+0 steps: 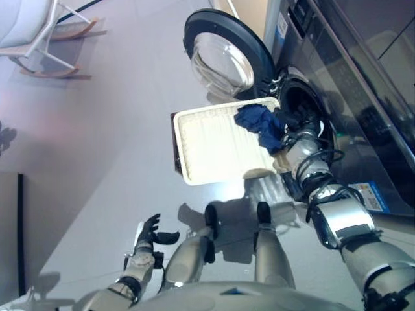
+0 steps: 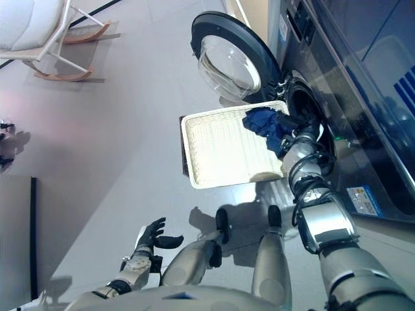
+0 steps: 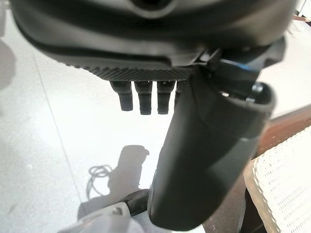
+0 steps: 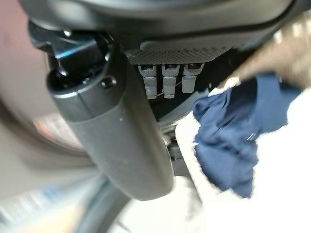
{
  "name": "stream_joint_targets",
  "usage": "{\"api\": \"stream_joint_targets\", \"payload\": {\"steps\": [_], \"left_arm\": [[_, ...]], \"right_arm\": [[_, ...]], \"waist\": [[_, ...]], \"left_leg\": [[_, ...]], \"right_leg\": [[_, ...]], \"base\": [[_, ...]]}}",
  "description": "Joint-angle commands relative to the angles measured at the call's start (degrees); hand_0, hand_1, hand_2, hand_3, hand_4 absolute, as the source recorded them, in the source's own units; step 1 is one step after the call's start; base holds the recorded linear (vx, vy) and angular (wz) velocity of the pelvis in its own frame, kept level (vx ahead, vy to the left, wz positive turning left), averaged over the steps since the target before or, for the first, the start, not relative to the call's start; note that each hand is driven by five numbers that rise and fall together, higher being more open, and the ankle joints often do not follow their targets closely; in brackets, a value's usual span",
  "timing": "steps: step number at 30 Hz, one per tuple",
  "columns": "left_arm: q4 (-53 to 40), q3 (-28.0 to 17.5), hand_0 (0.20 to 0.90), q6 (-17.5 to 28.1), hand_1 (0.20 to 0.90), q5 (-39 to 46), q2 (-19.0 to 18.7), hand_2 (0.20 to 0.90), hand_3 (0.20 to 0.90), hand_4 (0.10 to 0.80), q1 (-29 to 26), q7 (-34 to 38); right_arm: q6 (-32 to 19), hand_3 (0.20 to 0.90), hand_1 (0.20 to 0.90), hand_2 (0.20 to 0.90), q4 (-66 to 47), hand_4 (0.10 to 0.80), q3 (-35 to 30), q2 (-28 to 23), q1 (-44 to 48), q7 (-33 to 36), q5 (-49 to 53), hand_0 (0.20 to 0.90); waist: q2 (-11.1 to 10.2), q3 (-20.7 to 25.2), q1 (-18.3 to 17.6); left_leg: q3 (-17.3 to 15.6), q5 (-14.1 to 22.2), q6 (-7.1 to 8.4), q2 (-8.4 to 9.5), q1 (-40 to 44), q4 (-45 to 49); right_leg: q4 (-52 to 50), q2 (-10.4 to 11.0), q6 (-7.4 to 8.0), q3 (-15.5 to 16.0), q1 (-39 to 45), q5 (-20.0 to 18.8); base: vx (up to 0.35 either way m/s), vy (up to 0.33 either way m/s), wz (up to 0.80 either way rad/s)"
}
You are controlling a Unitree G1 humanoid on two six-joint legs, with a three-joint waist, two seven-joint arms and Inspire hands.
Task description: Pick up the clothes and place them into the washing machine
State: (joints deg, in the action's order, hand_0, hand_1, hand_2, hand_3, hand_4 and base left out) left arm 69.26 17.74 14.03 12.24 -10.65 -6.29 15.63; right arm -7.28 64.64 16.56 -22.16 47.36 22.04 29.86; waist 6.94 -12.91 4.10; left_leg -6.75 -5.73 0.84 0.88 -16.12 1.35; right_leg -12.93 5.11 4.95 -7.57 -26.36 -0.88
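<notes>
Right wrist view shows the right hand point(image 4: 121, 131) with its short fingers point(image 4: 165, 80) hanging straight and apart from the thumb, gripping nothing; a crumpled dark blue garment point(image 4: 233, 141) lies just beside them on a white surface that appears to be the basket. From the head cameras, that hand is largely hidden at the mouth of the washing machine point(image 1: 350, 84), where the right forearm reaches toward the drum opening point(image 1: 305, 110). The blue garment drapes over the far right corner of a white woven laundry basket point(image 1: 214, 146), spilling over the rim toward the drum and not yet inside it. The basket stands on a dark brown support directly in front of the machine, whose round glass door point(image 1: 224, 58) is swung wide open to the left. The left hand point(image 1: 150, 234) hangs low at the near left, well apart from the basket, fingers loosely spread and holding nothing. A white rocking chair point(image 1: 39, 32) stands at the far left.
</notes>
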Motion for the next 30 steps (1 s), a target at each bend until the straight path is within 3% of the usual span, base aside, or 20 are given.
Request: {"api": "stream_joint_targets", "payload": {"steps": [1, 6, 9, 20, 30], "left_arm": [[3.1, -2.0, 0.9, 2.2, 0.9, -1.5, -4.5, 0.9, 0.9, 0.8, 0.4, 2.1], [1.5, -1.3, 0.9, 3.7, 0.9, -1.4, -5.6, 0.9, 0.9, 0.8, -0.9, 4.0], [0.8, -0.8, 0.9, 4.2, 0.9, -0.3, -5.4, 0.9, 0.9, 0.8, -2.1, 4.8], [-0.8, 1.0, 0.9, 4.6, 0.9, 1.4, -5.4, 0.9, 0.9, 0.8, -6.6, 7.9], [-2.1, 2.3, 0.9, 5.0, 0.9, 2.1, -5.4, 0.9, 0.9, 0.8, -9.0, 9.6]], "right_arm": [[-1.2, 0.9, 0.9, 0.9, 2.8, 0.8, 6.6, -4.4, 11.6, 1.0, -16.5, 0.9], [1.7, 0.9, 0.9, 0.9, 6.7, 0.8, 14.0, -7.5, 17.6, 3.7, -30.4, 0.9], [2.9, 0.9, 0.9, 0.9, 9.7, 0.8, 16.7, -9.2, 21.5, 4.7, -33.7, 0.9], [2.7, 0.9, 0.9, 0.9, 15.1, 0.8, 21.0, -13.4, 29.8, 5.6, -34.0, 0.9], [1.4, 0.9, 0.9, 0.9, 16.0, 0.8, 23.3, -14.4, 33.2, 5.4, -32.4, 0.9]], "waist": [[-1.6, 1.5, 0.1], [-1.9, -2.0, 0.6], [-1.9, -3.6, 0.9], [-1.8, -9.2, 2.2], [-1.3, -10.5, 3.6]], "left_leg": [[0.9, 0.3, 0.39, 1.74, -4.1, 0.5], [1.8, -0.8, 0.9, 1.74, -7.8, 1.8], [2.2, -1.5, 1.23, 1.82, -10.5, 2.5], [3.7, -1.0, 1.99, 1.5, -21.0, 9.4], [4.8, -0.9, 2.25, 1.92, -28.2, 13.0]], "right_leg": [[3.0, -1.3, -0.26, 1.6, 1.1, -2.3], [1.9, -1.4, -0.55, 3.0, -1.6, -2.9], [1.6, -1.6, -0.67, 3.5, -3.8, -3.4], [-5.6, -2.0, -1.7, 5.3, -13.6, -1.7], [-9.7, -1.9, -2.06, 5.9, -20.1, -0.6]], "base": [[-0.035, -0.02, 0.0], [-0.079, -0.043, 0.06], [-0.072, -0.035, 0.16], [-0.06, -0.034, 0.12], [-0.03, -0.024, 0.11]]}}
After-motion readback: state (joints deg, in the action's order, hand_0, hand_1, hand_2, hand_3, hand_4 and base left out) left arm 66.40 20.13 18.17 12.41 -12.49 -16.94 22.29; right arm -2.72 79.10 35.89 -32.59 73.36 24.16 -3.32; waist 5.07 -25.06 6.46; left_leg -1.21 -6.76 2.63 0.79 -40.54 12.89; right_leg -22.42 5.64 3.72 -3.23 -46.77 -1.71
